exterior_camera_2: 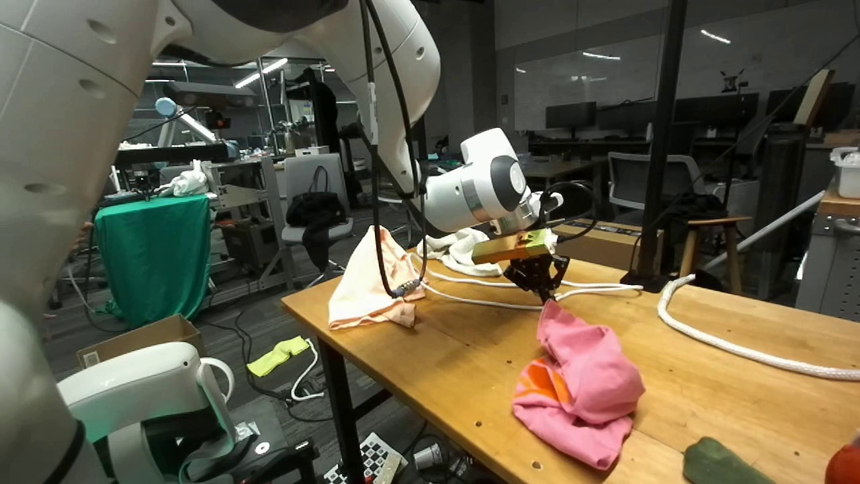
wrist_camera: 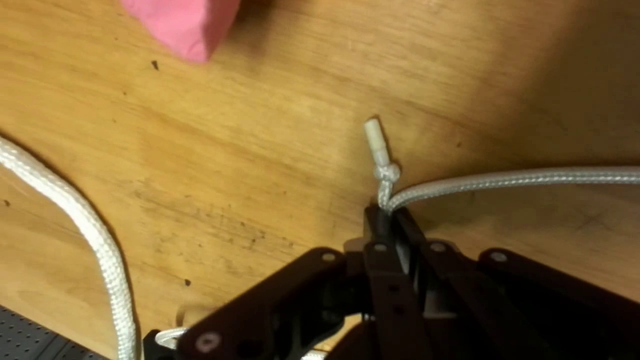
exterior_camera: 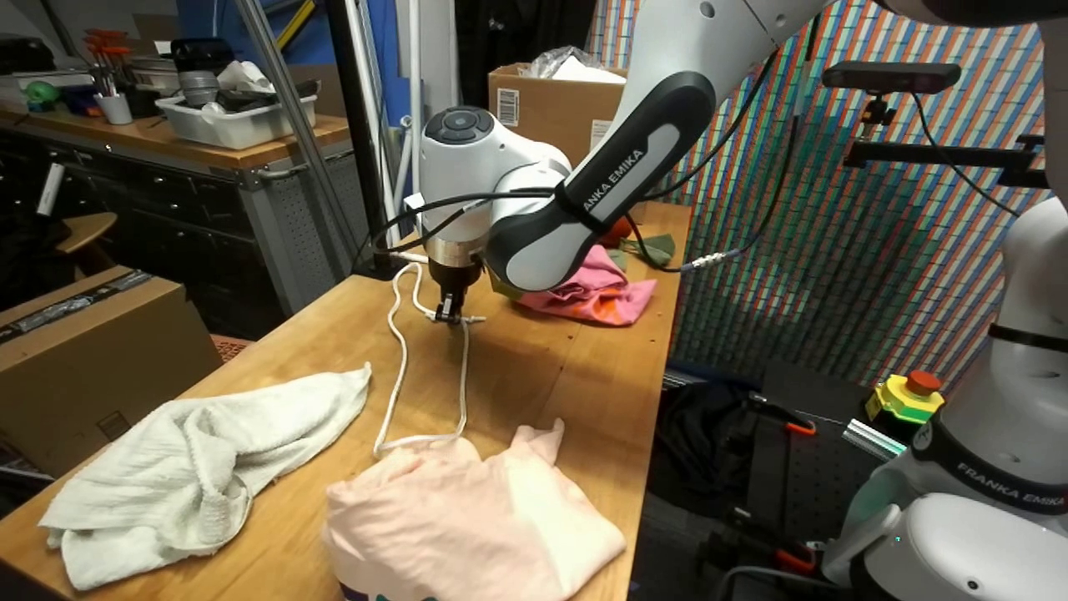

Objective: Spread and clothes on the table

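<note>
Wooden tabletop [exterior_camera: 530, 380] stretches beneath your gripper [wrist_camera: 384, 213], and in an exterior view a multicoloured striped backdrop [exterior_camera: 859, 275] stands off to its right with a cardboard box [exterior_camera: 555, 117] beyond it. You have the fingers [wrist_camera: 371, 227] brought together on a white cord [wrist_camera: 525, 177], pinching it close to its knotted end [wrist_camera: 386, 172], which pokes out past them. From your fingers the cord loops over the tabletop to the edge of a crumpled peach cloth [exterior_camera: 467, 522], well apart from them, though you cannot tell whether the two are joined. Beside the peach cloth, and likewise apart from the fingers, a rumpled white cloth [exterior_camera: 179, 467] lies twisted. Near your fingers, yet apart from them, rests a bunched pink cloth [exterior_camera_2: 594, 386] with an orange patch [exterior_camera_2: 545, 380]; its corner also shows in the wrist view. Farther from the fingers, past the pink cloth, sits a green item [exterior_camera_2: 715, 464], only partly in view. Also apart from your fingers, a thicker white rope [exterior_camera_2: 772, 362] curves across the tabletop
</note>
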You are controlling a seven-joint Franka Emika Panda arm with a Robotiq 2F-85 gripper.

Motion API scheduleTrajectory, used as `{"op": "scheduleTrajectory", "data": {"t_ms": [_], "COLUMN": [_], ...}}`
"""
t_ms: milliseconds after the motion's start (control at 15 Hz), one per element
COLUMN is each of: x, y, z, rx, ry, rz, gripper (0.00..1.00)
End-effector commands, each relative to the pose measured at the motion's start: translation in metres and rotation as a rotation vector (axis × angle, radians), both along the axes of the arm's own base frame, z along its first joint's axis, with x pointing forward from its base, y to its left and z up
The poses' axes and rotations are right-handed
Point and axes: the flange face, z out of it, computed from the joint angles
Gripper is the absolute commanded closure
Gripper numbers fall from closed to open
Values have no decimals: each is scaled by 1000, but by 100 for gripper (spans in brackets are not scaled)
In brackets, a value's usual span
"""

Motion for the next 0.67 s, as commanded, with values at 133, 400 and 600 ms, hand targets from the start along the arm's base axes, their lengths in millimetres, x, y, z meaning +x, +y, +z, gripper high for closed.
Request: {"op": "scheduleTrajectory", "data": {"t_ms": [133, 400, 600], "x": [31, 44, 47], "y": [-27, -44, -46], "z": [5, 13, 31], "rx": [-58, -74, -58], "ry": [-100, -150, -200], "rz": [-59, -101, -119], "gripper": [93, 98, 97]}}
